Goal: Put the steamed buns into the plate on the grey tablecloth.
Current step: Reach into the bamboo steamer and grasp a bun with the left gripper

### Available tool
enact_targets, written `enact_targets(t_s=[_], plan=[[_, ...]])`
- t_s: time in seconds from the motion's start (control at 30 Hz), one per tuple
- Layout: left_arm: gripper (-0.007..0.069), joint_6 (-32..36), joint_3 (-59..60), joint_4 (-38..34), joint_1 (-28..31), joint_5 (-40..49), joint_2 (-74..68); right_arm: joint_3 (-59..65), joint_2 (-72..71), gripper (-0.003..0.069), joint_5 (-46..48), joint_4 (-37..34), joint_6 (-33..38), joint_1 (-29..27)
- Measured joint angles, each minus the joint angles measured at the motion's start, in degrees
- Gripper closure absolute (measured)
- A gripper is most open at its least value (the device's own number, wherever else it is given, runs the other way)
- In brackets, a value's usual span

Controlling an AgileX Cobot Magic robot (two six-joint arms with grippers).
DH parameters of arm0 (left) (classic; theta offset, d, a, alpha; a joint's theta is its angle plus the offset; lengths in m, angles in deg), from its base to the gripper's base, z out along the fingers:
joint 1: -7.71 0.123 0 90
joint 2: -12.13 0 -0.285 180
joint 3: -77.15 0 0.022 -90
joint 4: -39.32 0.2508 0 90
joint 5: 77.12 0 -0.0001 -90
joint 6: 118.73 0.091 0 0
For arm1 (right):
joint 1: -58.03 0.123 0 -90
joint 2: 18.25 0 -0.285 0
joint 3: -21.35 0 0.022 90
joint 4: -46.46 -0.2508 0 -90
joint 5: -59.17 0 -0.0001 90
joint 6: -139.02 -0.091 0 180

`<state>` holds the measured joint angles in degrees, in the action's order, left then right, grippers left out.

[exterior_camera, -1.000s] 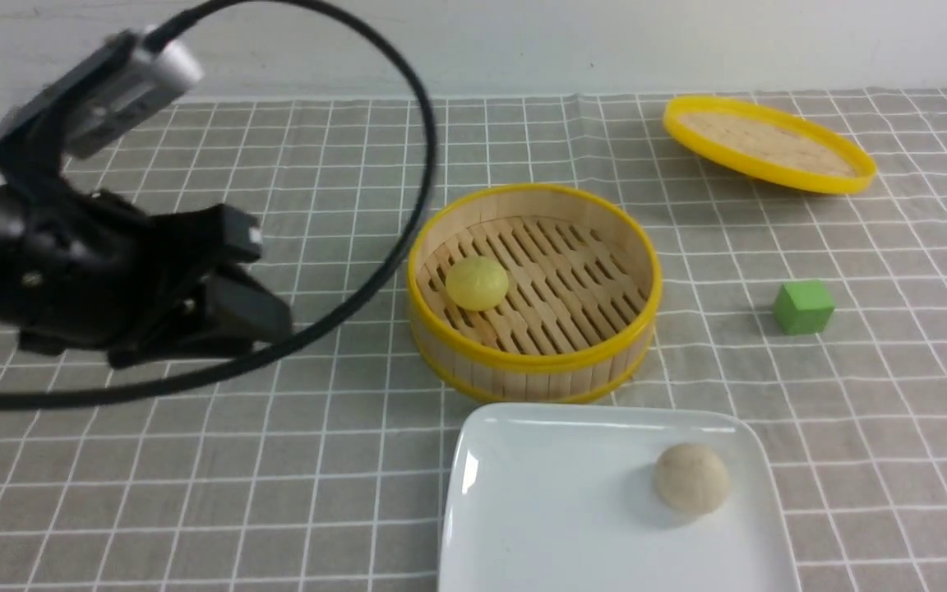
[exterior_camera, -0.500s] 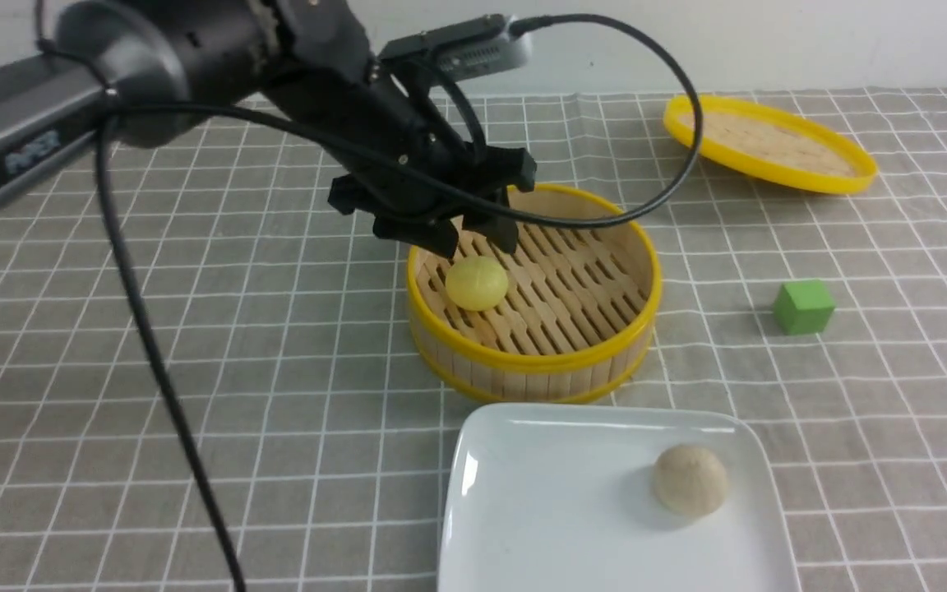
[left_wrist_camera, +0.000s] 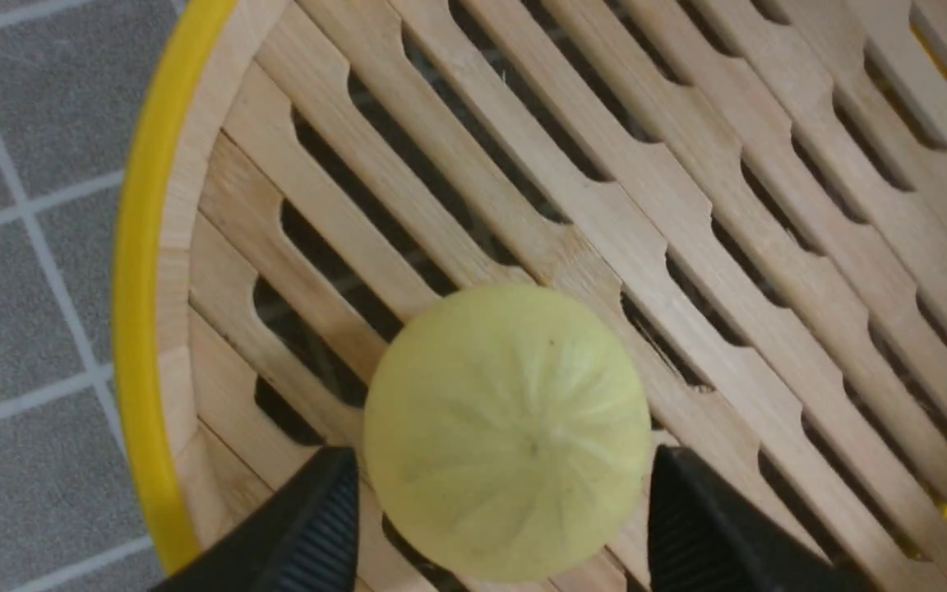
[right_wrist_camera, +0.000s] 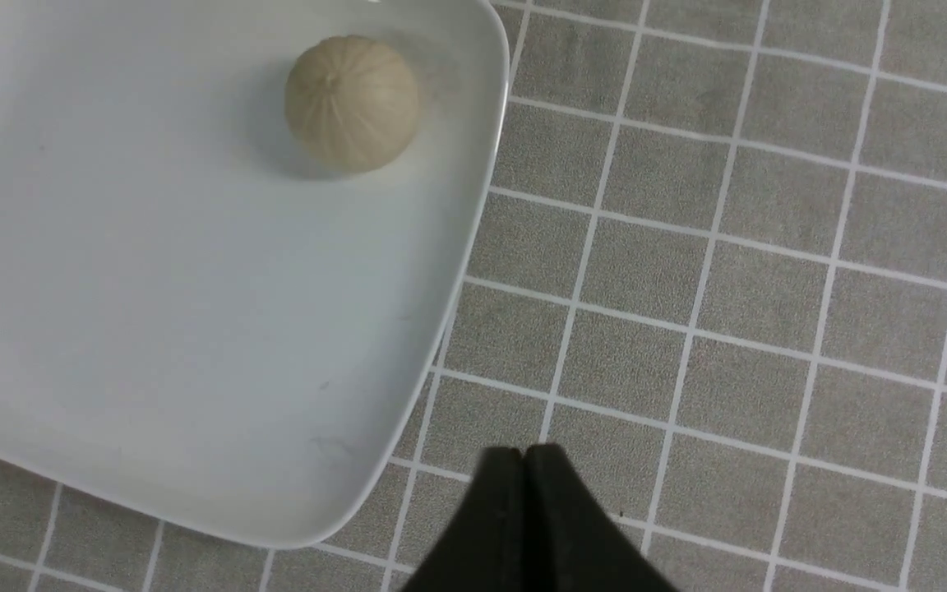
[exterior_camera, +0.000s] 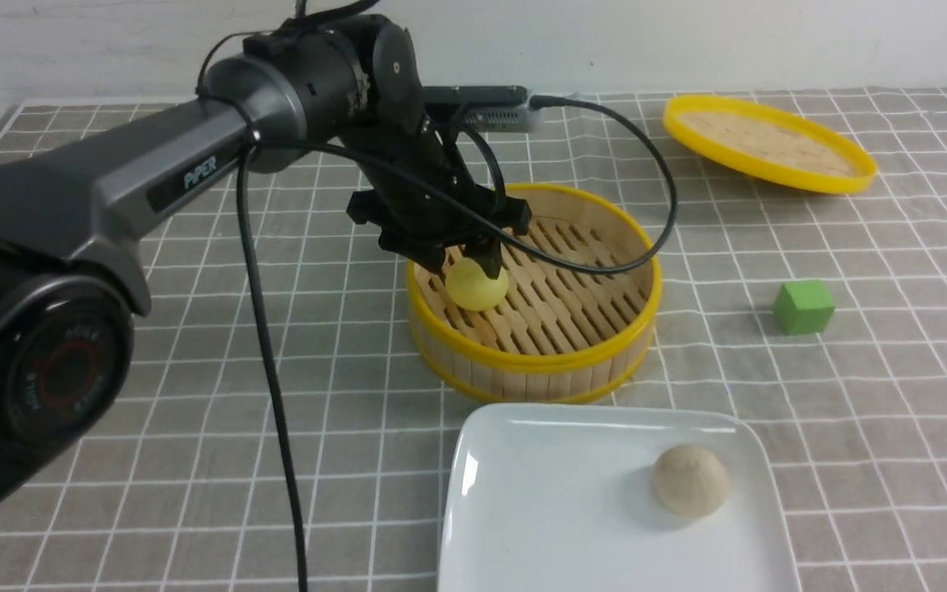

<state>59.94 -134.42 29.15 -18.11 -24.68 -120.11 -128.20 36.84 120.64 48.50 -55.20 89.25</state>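
Just behind the plate (exterior_camera: 523, 510), the left gripper (exterior_camera: 467, 265) is hanging low inside the bamboo steamer (exterior_camera: 539, 362). Its jaws are standing wide apart and straddling the pale yellow bun (left_wrist_camera: 506, 427), which is sitting on the steamer's slats. The fingertips (left_wrist_camera: 317, 526) are flanking the bun on either side, so close that I cannot tell whether they are touching it. The off-white bun (exterior_camera: 691, 481) is lying on the plate's right part. Just off the plate's right edge, the right gripper (right_wrist_camera: 525, 460) is hovering over the grey tablecloth (exterior_camera: 194, 460) with its jaws pressed together, holding nothing.
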Motion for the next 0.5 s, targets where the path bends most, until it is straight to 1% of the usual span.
enact_targets(t_s=[0.13, 0.17, 0.23, 0.37, 0.4, 0.43, 0.47, 0.5], plan=[[0.0177, 0.0, -0.1, -0.1, 0.0, -1.7, -0.8, 0.0, 0.0, 0.0660, -0.4, 0.0, 0.0, 0.0], [0.0215, 0.0, -0.1, 0.0, -0.1, -2.2, -1.7, 0.0, 0.0, 0.0659, -0.8, 0.0, 0.0, 0.0], [0.0245, 0.0, -0.2, 0.0, -0.2, -2.2, -2.1, 0.0, 0.0, 0.0658, -0.9, 0.0, 0.0, 0.0], [0.0410, 0.0, -0.5, -0.6, -0.2, -1.7, -3.0, 0.0, 0.0, 0.0657, -1.0, -0.4, -0.1, 0.0], [0.0428, 0.0, -0.5, -0.7, -0.2, -1.6, -3.0, 0.0, 0.0, 0.0656, -1.0, -0.5, -0.1, 0.0], [0.0469, 0.0, -0.6, -0.8, -0.2, -1.1, -2.8, 0.0, 0.0, 0.0656, -1.0, -0.6, -0.1, 0.0], [0.0554, 0.0, -0.8, -1.0, -0.2, 0.7, -2.1, 0.0, 0.0, 0.0655, -1.1, -0.9, -0.1, 0.0], [0.0578, 0.0, -0.9, -1.0, -0.2, 1.4, -1.8, 0.0, 0.0, 0.0654, -1.0, -0.9, -0.1, 0.0]])
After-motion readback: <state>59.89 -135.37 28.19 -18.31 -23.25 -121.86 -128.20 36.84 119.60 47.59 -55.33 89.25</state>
